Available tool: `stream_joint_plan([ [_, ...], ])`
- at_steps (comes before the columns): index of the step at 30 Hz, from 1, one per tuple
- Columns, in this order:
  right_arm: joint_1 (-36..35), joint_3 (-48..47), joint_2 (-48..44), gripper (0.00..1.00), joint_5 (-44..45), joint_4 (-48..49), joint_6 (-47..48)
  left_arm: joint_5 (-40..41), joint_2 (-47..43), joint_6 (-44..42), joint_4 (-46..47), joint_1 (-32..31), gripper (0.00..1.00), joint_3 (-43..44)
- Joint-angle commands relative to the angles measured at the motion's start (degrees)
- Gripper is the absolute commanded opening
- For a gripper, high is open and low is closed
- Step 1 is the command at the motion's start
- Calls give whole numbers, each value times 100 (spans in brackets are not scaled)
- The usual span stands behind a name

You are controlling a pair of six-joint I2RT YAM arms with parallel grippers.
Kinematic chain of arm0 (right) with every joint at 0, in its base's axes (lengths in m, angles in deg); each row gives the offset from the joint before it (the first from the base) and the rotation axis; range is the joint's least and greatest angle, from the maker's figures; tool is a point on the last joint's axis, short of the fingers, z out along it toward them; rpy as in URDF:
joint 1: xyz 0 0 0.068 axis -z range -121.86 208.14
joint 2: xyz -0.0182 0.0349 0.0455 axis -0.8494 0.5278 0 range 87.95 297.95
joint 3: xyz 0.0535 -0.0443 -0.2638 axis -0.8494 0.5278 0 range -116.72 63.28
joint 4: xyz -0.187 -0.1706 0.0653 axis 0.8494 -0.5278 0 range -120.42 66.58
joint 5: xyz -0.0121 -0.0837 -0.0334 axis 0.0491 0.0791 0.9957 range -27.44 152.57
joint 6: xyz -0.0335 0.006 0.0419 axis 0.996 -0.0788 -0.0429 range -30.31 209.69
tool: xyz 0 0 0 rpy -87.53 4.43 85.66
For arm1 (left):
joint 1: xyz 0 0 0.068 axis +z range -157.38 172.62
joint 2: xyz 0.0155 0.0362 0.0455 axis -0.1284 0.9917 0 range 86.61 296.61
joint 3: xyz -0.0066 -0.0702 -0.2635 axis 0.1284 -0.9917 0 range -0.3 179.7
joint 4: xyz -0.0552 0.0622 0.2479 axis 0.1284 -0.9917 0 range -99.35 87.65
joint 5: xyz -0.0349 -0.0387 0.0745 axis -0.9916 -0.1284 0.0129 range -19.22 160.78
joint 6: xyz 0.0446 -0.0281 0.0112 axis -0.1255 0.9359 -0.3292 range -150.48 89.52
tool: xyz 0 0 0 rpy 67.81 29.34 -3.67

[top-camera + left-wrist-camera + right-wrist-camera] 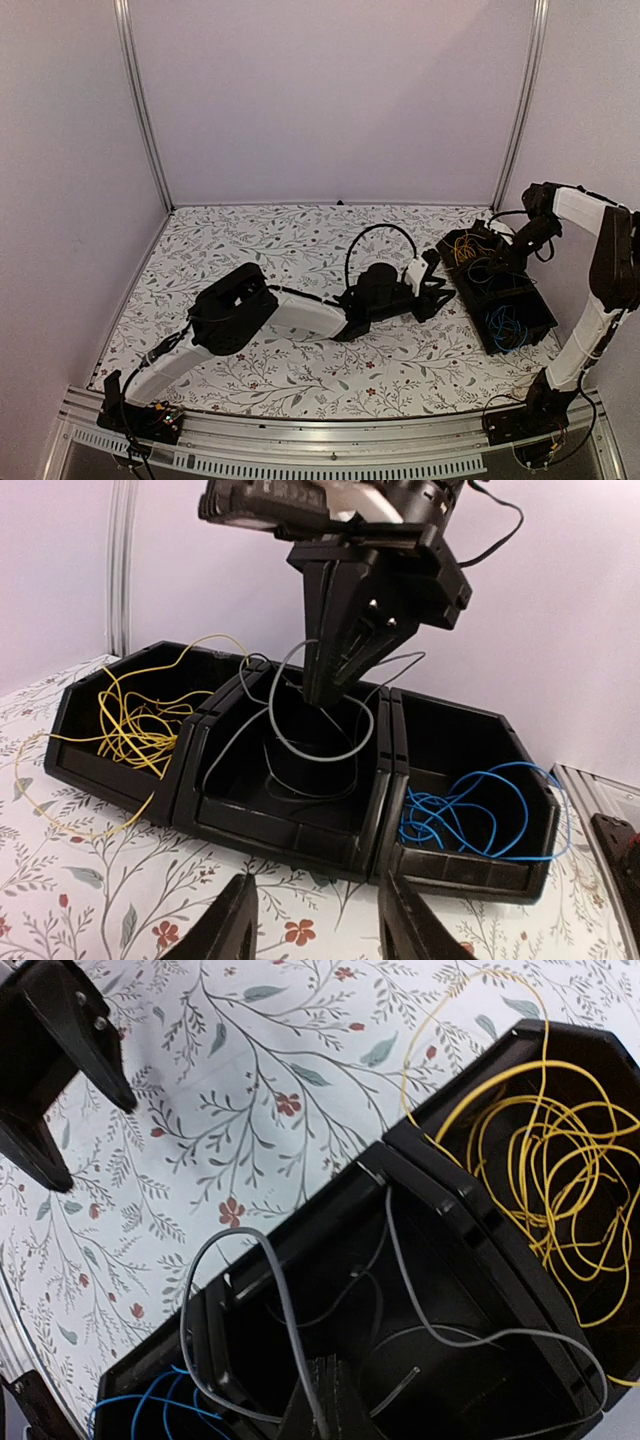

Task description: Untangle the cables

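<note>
Your right hand pinches the grey cable at frame centre; your left hand stands wide at the bottom edge.

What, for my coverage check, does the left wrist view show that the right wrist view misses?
Only the left wrist view: the right gripper seen from outside over the middle bin, and the blue cable nearly whole. Only the right wrist view: the open left gripper from outside, and a look straight down into that bin. Both: the yellow cable and the gray cable, pinched by the shut right gripper.
</note>
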Motion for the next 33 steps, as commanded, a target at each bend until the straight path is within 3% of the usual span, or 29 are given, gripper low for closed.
stream_joint_plan([
  [1,95,117,-108,0,641,389,294,173,-682,-79,511,20,44,-633],
  [17,-205,563,564,0,1481,1370,-36,352,-1511,-186,971,91,44,-2077],
  [24,-384,204,967,1,1689,1340,-370,424,-1907,-295,1167,134,43,-2742],
  [33,-392,-113,395,50,1809,458,-595,765,-3093,-287,907,259,46,-4123],
])
